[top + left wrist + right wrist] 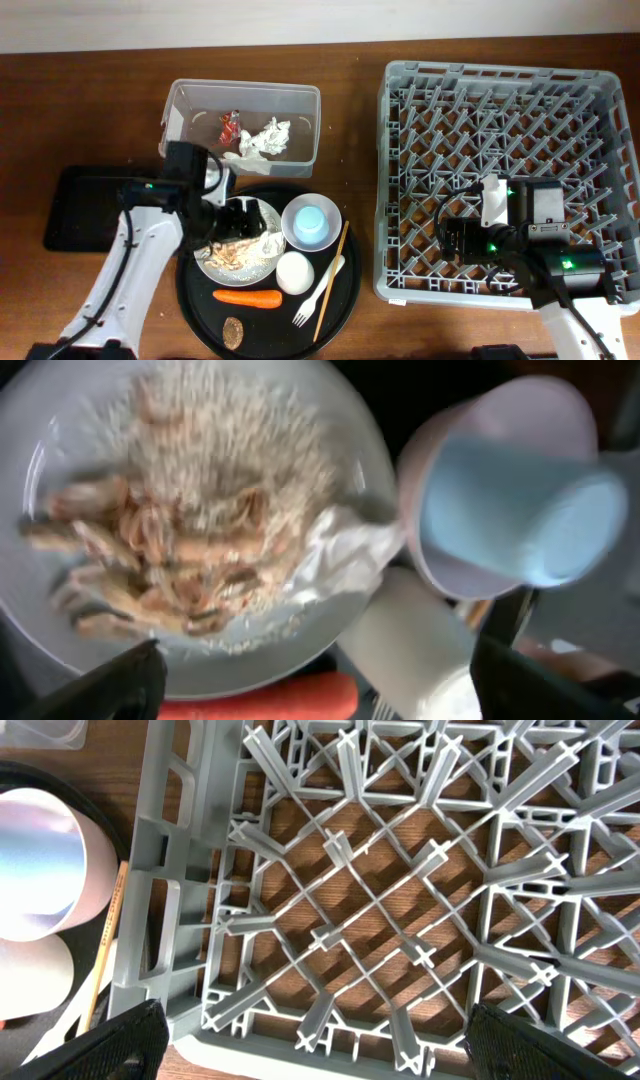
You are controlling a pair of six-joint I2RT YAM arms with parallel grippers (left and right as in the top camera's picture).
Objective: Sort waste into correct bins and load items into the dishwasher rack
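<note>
The white plate (240, 258) with beige food scraps (190, 520) and a crumpled white piece (345, 550) sits on the round black tray. My left gripper (236, 220) is open just above the plate; it also shows in the left wrist view (320, 698). The pale pink bowl (312, 222) holds the light blue cup (520, 510). The white cup (294, 272), carrot (247, 297), brown lump (234, 332), fork (320, 290) and wooden stick (332, 280) lie nearby. The clear tub (300, 100) holds a red wrapper (230, 125) and tissue (264, 140). My right gripper (455, 240) is open and empty over the rack (505, 90); it also shows in the right wrist view (330, 1050).
The shallow black tray (85, 205) lies at the left, beside my left arm. The round black tray (345, 300) sits between it and the rack. The rack's left wall (170, 870) stands close to the bowl (40, 850) and stick (105, 950).
</note>
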